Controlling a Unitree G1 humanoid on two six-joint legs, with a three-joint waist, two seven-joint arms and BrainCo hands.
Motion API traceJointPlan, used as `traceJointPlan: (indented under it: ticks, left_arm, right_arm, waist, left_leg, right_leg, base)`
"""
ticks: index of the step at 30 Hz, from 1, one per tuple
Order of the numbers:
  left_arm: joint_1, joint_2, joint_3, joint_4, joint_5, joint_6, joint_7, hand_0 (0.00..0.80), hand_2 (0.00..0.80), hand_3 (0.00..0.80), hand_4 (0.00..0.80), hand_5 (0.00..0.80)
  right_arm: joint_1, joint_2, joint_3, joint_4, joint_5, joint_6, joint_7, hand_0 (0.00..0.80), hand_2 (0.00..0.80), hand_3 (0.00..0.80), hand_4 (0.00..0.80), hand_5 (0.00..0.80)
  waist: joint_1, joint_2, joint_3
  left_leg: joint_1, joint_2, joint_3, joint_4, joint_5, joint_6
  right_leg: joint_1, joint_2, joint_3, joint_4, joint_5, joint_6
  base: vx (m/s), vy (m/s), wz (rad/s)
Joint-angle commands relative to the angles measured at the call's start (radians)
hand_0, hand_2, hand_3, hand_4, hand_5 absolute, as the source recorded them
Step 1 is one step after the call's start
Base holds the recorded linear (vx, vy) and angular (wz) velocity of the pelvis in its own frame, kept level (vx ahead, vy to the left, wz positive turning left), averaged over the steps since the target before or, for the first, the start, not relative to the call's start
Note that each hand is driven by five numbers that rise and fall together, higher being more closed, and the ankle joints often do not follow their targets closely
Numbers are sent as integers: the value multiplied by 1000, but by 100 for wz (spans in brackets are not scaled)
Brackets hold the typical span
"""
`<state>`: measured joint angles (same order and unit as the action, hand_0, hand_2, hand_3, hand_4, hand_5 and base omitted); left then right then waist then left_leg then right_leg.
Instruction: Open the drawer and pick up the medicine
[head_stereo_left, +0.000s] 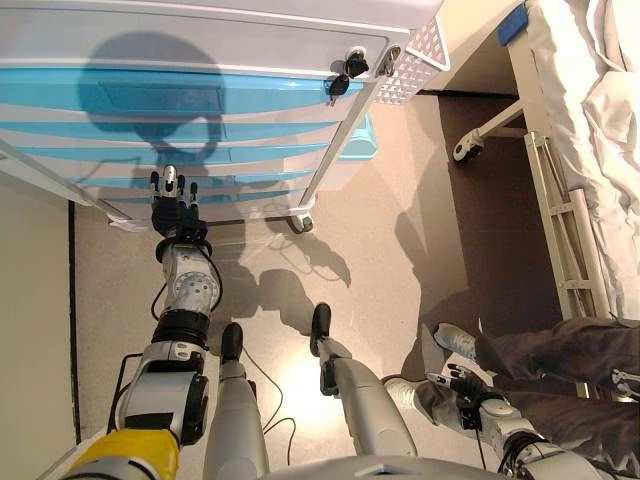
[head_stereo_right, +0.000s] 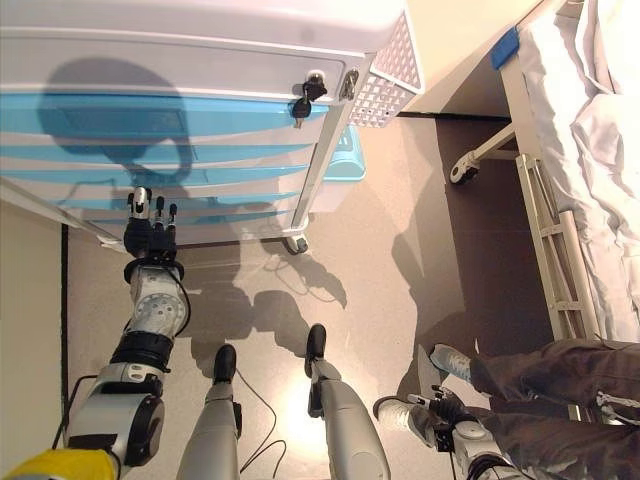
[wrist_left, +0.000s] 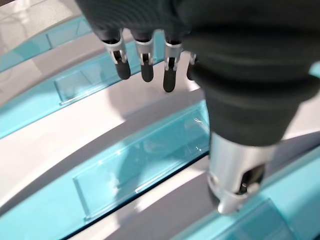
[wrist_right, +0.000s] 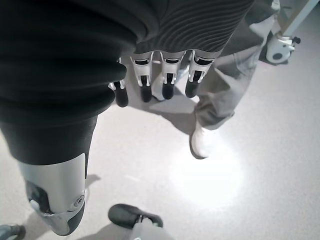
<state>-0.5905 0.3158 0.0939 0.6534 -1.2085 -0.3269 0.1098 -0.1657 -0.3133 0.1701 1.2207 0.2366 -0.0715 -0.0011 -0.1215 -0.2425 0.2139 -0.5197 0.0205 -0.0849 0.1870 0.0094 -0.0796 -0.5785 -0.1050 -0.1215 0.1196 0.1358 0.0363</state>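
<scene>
White medical cart (head_stereo_left: 200, 40) with stacked blue drawers (head_stereo_left: 170, 125), all closed; keys (head_stereo_left: 345, 78) hang in the lock at its top right corner, a white perforated basket (head_stereo_left: 415, 60) hooked on its side. Hospital bed (head_stereo_left: 590, 130) with white sheets to the right. A person's legs (head_stereo_left: 545, 360) in dark trousers and white shoes at lower right. Left hand (head_stereo_left: 173, 205) raised at the lower drawer fronts, fingers straight and apart, holding nothing. Right hand (wrist_right: 160, 75) hangs well above the floor, fingers relaxed, empty. Medicine not visible in any view.
</scene>
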Motion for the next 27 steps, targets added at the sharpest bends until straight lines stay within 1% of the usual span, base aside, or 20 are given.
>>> traceJointPlan:
  ticks: [1, 7, 15, 27]
  left_arm:
    - [-124, 94, -4, -39, 63, -30, -38, 0, 0, 0, 0, 0]
    - [-119, 97, -2, -46, 63, -30, -38, 0, 0, 0, 0, 0]
    - [-110, 80, -13, -72, 71, -29, -42, 0, 0, 0, 0, 0]
    - [-122, 58, -65, -169, 103, -29, -55, 0, 0, 0, 0, 0]
  right_arm:
    - [11, -58, 50, 9, -6, 17, 2, 0, 0, 0, 0, 0]
    - [12, -62, 46, 12, -11, 18, 4, 0, 0, 0, 0, 0]
    - [12, -63, 46, 6, -16, 18, 6, 0, 0, 0, 0, 0]
    - [16, -67, 42, 0, -17, 19, 14, 0, 0, 0, 0, 0]
  waist:
    - [-7, 0, -32]
    - [-7, 1, -36]
    - [-5, 5, -35]
    - [-3, 24, -34]
  left_leg:
    - [-52, -33, -7, 31, -19, 63]
    - [-58, -36, -7, 39, -23, 63]
    - [-60, -36, -9, 41, -23, 63]
    - [-49, -41, -5, 48, -27, 64]
  right_leg:
    - [27, 30, 0, 88, -61, 58]
    - [29, 30, 0, 88, -61, 56]
    - [26, 31, 0, 95, -63, 54]
    - [36, 29, 1, 106, -67, 54]
  base:
    - [0, 0, 0]
    - [0, 0, 0]
    - [0, 0, 0]
    - [0, 0, 0]
